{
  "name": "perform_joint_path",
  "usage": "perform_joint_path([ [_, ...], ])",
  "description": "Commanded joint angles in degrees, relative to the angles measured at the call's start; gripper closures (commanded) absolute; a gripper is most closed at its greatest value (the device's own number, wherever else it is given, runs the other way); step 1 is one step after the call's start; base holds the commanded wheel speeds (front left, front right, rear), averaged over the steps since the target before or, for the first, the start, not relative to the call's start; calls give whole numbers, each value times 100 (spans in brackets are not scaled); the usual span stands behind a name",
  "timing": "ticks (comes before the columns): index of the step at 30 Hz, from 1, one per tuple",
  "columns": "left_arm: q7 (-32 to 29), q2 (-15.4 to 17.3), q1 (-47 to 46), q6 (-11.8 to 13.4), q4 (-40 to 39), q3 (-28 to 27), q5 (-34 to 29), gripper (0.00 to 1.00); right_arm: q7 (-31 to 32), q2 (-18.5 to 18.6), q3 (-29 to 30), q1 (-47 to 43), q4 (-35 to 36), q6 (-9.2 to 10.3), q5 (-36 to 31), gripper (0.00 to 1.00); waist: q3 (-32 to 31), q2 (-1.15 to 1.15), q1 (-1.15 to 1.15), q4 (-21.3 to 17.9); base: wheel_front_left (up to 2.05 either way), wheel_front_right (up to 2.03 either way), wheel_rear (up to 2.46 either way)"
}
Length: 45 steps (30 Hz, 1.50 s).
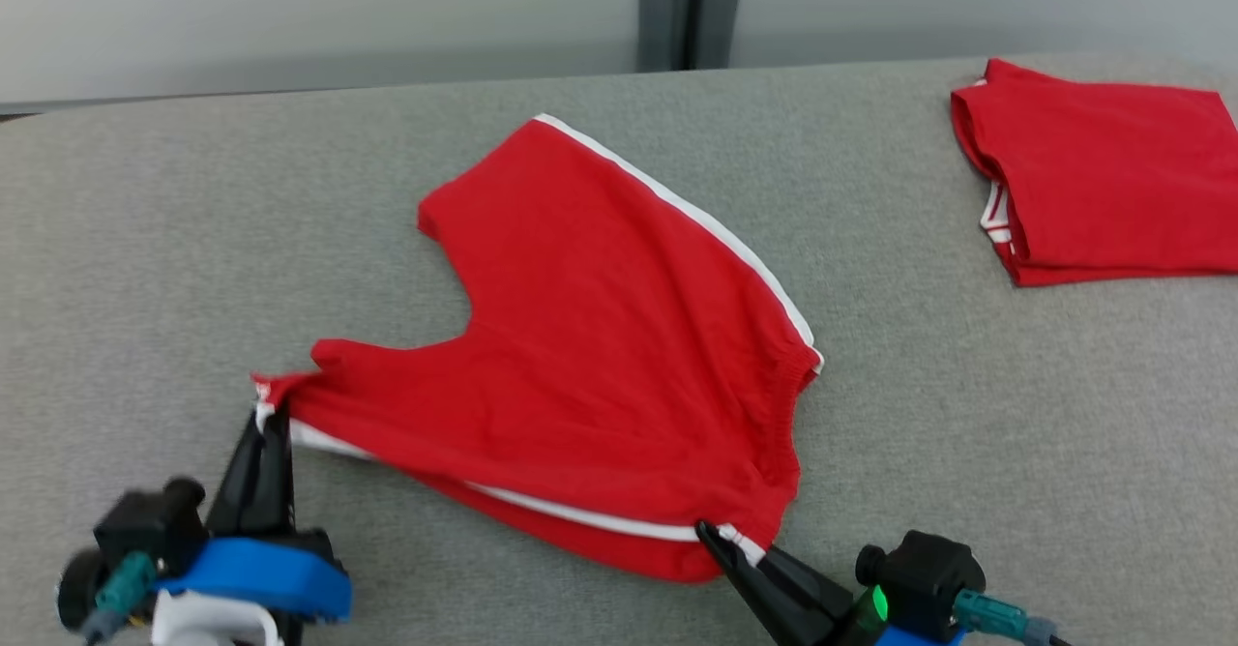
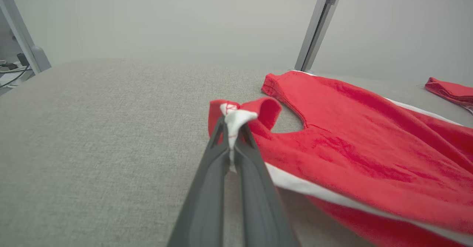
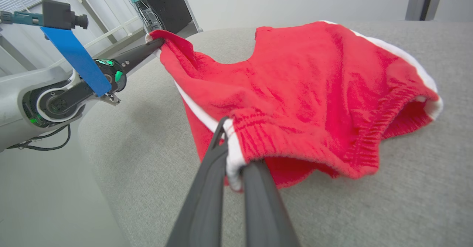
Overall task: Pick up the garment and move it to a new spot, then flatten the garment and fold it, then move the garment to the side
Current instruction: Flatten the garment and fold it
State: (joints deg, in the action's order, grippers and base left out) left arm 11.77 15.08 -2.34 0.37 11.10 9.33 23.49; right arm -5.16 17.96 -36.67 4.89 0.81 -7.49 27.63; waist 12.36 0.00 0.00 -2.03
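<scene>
One pair of red cloth shorts with white side stripes [image 1: 600,337] lies spread mid-table on the grey fabric tabletop [image 1: 145,240]. Our left gripper [image 1: 271,419], clamped shut, pinches the near-left leg hem. Our right gripper [image 1: 721,538], likewise shut, pinches the near waistband corner. We should pull both corners evenly, low and taut. A folded red garment [image 1: 1103,182] sits far right.

Two garments — spread garment [image 1: 600,356], folded garment [image 1: 1103,191], two grippers — left gripper [image 1: 274,416], right gripper [image 1: 713,536], one table [image 1: 145,240]
</scene>
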Motion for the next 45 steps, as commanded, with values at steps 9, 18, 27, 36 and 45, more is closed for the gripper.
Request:
perform_joint_path([
  [9, -519, 680, -1423, -245, -17, 1, -294, 100, -283, -497, 209, 742, -104, -1, -219, 100, 728, 0, 0, -487, 0, 0, 0],
  [18, -1092, 1194, -2921, -527, 460, 225, -556, 100, -591, -1070, 387, 1556, -533, -1, -380, 100, 1314, 0, 0, -960, 0, 0, 0],
  [27, -1307, 1451, -4213, -732, 1290, 678, -647, 100, -723, -1416, 601, 2223, -931, -1, -511, 100, 1743, 0, 0, -1343, 0, 0, 0],
  [36, -1335, 1626, -5150, -779, 2154, 1343, -587, 100, -826, -1499, 602, 2516, -1161, 0, -356, 100, 2034, 0, 0, -1649, 0, 0, 0],
  [45, -1194, 1707, -5652, -782, 2854, 2113, -263, 100, -916, -1500, 540, 2671, -1306, 0, -136, 64, 2136, 0, 0, -1749, 0, 0, 0],
])
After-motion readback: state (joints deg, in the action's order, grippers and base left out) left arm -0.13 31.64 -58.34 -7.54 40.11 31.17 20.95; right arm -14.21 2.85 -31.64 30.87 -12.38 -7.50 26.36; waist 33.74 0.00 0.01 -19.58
